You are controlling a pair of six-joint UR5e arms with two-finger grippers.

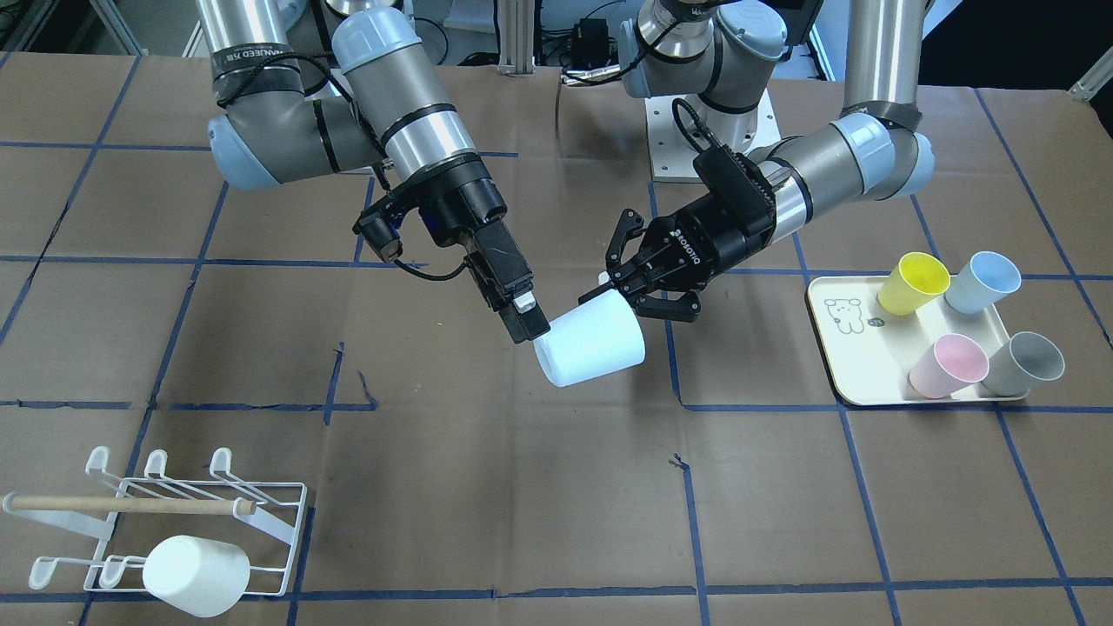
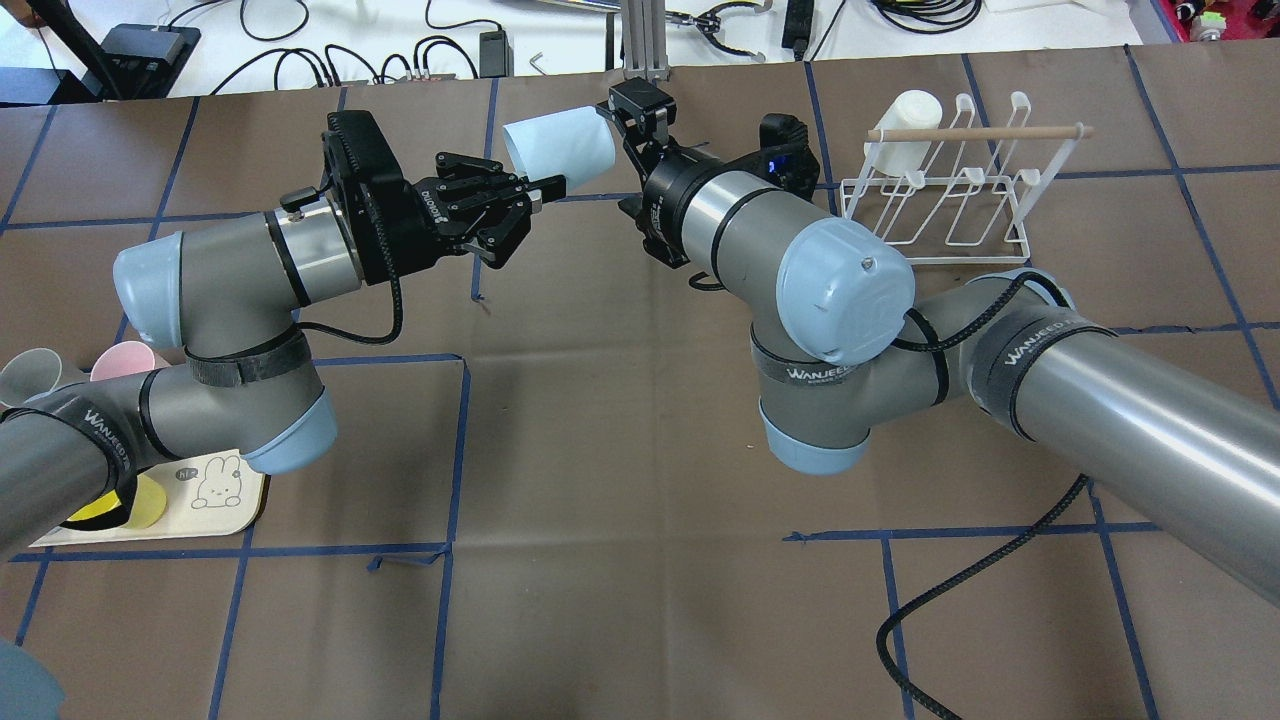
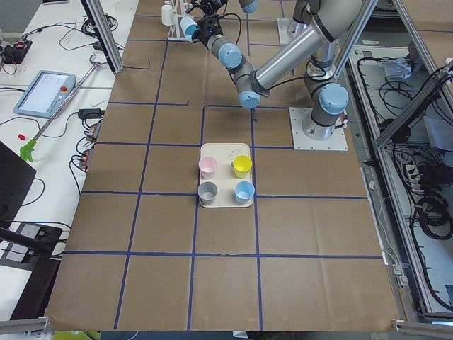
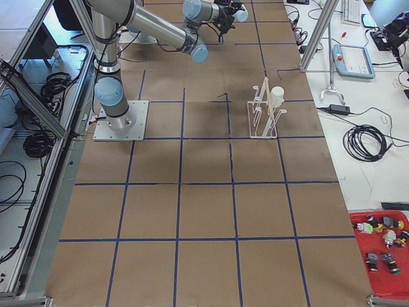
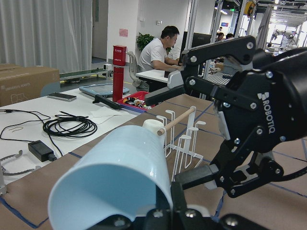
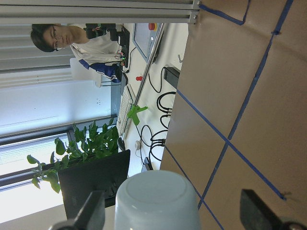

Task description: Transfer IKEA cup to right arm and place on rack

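A pale blue cup (image 1: 591,348) hangs on its side above the table's middle, between both grippers. My left gripper (image 1: 613,294) is shut on the cup's wall at the rim end, and the left wrist view looks into the open mouth of the cup (image 5: 115,177). My right gripper (image 1: 529,320) is open with the cup's base end between its fingers; in the right wrist view the cup's base (image 6: 156,196) sits between the spread fingers without touching them. The white wire rack (image 1: 130,503) with its wooden dowel stands near the table's front edge, on the right arm's side.
A white cup (image 1: 196,574) hangs on one peg of the rack. A cream tray (image 1: 835,348) with a bear drawing, on the left arm's side, holds yellow (image 1: 913,283), blue (image 1: 983,283), pink (image 1: 948,365) and grey (image 1: 1026,363) cups. Brown paper with blue tape lines covers the table.
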